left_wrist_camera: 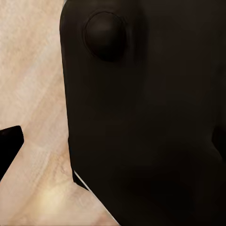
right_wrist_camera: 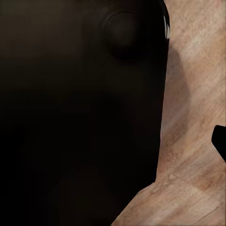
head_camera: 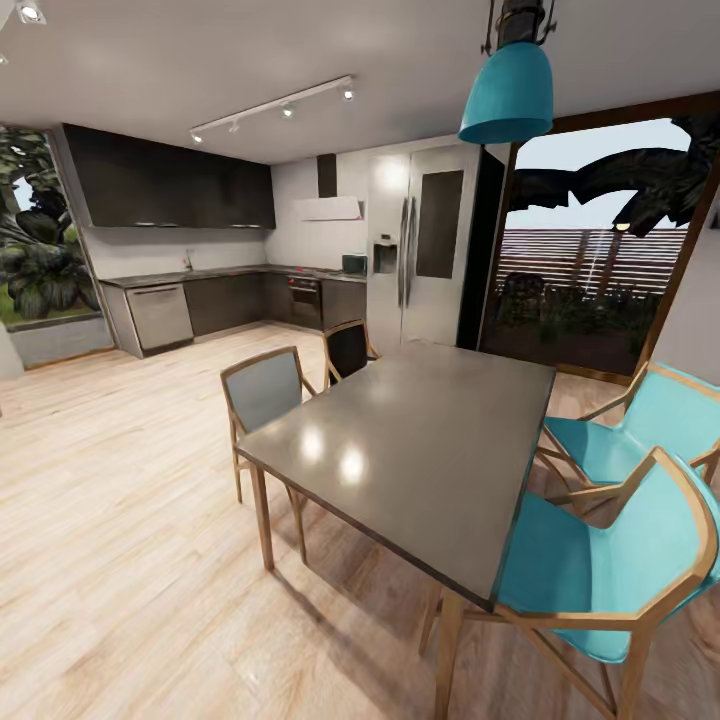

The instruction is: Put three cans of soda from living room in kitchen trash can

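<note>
Head view faced grey table (head_camera: 420, 455) with teal chairs (head_camera: 610, 555), kitchen counter (head_camera: 215, 278) and fridge (head_camera: 425, 245) beyond, plank floor (head_camera: 110, 520) around. Wrist views: dark robot body (left_wrist_camera: 150, 122) over floor. Gripper state: cannot tell for either.

Robot body (left_wrist_camera: 150, 132) is a smooth matte black shell with rounded edges, with a round raised knob (left_wrist_camera: 104, 35) near its top.
</note>
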{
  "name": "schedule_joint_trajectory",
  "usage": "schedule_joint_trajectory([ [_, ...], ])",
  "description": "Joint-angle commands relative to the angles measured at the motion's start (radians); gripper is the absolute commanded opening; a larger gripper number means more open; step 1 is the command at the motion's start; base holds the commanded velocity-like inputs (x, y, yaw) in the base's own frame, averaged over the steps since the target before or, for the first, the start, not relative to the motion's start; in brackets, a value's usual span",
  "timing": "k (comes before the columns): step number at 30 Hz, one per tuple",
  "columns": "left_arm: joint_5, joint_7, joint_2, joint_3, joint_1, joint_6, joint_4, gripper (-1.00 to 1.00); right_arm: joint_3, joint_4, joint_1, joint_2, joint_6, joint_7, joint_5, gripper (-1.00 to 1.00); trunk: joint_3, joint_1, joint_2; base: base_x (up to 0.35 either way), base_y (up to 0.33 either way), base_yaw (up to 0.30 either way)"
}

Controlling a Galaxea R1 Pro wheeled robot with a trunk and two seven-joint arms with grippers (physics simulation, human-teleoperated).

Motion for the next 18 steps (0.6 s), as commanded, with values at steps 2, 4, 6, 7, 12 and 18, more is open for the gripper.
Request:
schedule_joint_trajectory([
  [2, 0.000, -0.006, -0.006, 0.005, -0.001, -0.006, 0.002, 1.00, 0.006, -0.006, -0.002, 0.006, -0.006, 0.006, 0.006, 1.00, 0.000, 0.000, 0.000, 0.000, 0.000, 0.000],
  [4, 0.000, -0.011, -0.010, 0.004, -0.001, -0.017, 0.002, 1.00, 0.012, -0.008, -0.002, 0.017, -0.016, 0.009, 0.013, 1.00, 0.000, 0.000, 0.000, 0.000, 0.000, 0.000],
  [6, 0.000, -0.011, -0.010, 0.004, -0.001, -0.028, 0.002, 1.00, 0.012, -0.008, -0.002, 0.019, -0.016, 0.009, 0.013, 1.00, 0.000, 0.000, 0.000, 0.000, 0.000, 0.000],
  [7, 0.000, -0.011, -0.010, 0.004, -0.001, -0.034, 0.002, 1.00, 0.012, -0.008, -0.002, 0.019, -0.016, 0.009, 0.013, 1.00, 0.000, 0.000, 0.000, 0.000, 0.000, 0.000],
  [12, 0.000, -0.011, -0.010, 0.004, -0.001, -0.034, 0.002, 1.00, 0.012, -0.008, -0.002, 0.019, -0.016, 0.009, 0.013, 1.00, 0.000, 0.000, 0.000, 0.000, 0.000, 0.000],
  [18, 0.000, -0.011, -0.010, 0.004, -0.001, -0.034, 0.002, 1.00, 0.012, -0.008, -0.002, 0.019, -0.016, 0.009, 0.013, 1.00, 0.000, 0.000, 0.000, 0.000, 0.000, 0.000],
])
